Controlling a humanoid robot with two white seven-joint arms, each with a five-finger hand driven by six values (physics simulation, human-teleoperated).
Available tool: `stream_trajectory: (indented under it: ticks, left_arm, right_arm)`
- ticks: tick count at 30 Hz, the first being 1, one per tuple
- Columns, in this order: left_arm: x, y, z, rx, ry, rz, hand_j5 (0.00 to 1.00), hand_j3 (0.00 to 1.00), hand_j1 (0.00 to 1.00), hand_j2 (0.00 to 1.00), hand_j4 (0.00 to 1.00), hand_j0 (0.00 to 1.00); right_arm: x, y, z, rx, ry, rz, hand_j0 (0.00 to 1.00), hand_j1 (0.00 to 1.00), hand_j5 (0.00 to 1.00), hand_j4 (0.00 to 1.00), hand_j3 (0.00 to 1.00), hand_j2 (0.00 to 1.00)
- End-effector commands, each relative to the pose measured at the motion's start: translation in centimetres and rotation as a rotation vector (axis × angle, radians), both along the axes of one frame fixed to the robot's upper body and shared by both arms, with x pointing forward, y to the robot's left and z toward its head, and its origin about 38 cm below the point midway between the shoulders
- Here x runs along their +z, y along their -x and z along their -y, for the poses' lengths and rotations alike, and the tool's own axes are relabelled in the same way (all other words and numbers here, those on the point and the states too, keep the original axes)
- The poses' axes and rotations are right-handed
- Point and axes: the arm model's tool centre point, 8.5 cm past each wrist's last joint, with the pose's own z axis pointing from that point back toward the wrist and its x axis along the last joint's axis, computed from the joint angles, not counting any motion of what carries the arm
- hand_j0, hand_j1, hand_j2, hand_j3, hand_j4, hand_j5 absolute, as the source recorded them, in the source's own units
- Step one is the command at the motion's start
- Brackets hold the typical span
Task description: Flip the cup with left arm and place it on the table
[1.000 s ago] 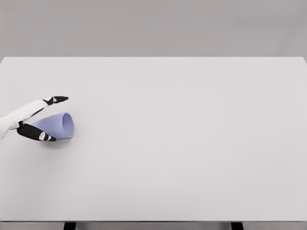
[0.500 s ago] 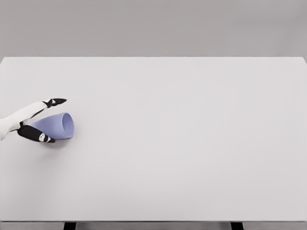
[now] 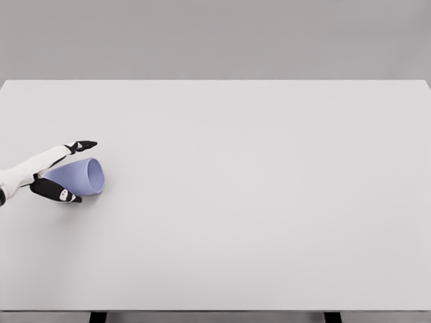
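Lying on its side: pale blue cup (image 3: 79, 176), far left of the white table (image 3: 256, 202), mouth facing right, narrow base toward the hand.
Left hand (image 3: 48, 173): comes in from the left edge; one black-tipped finger stretched over the cup's far side, another along its near side, so they bracket the base end. Fingers spread around the cup; real contact or squeeze not readable, can't call it a grip.
Right hand: not visible.
Handling guess: looks thin-walled, light, rigid like plastic; smooth tapered wall probably slippery and will tend to slide out toward the narrow end.
Where to hold: mid-wall, fingers opposed across the body nearer the wide rim half, not the base tip.
Risk: rolls easily on its side; a light nudge could send it away.
Hidden: cup base behind the fingers; palm and wrist cut off by the frame edge; remaining fingers not separable.
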Motion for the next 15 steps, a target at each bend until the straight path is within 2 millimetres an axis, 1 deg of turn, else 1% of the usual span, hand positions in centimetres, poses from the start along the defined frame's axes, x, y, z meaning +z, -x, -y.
stream_trajectory:
  ticks: [1,15]
  left_arm:
    - [-0.16,-0.01,0.1,0.0,0.002,-0.001,1.0,1.0,1.0,1.0,1.0,1.0]
    - [-1.16,-0.4,0.15,0.021,0.019,-0.004,1.0,1.0,1.0,1.0,1.0,1.0]
  right_arm:
    - [0.0,0.01,0.0,0.0,0.0,0.0,1.0,1.0,1.0,1.0,1.0,1.0]
    - [0.0,0.01,0.0,0.0,0.0,0.0,1.0,1.0,1.0,1.0,1.0,1.0]
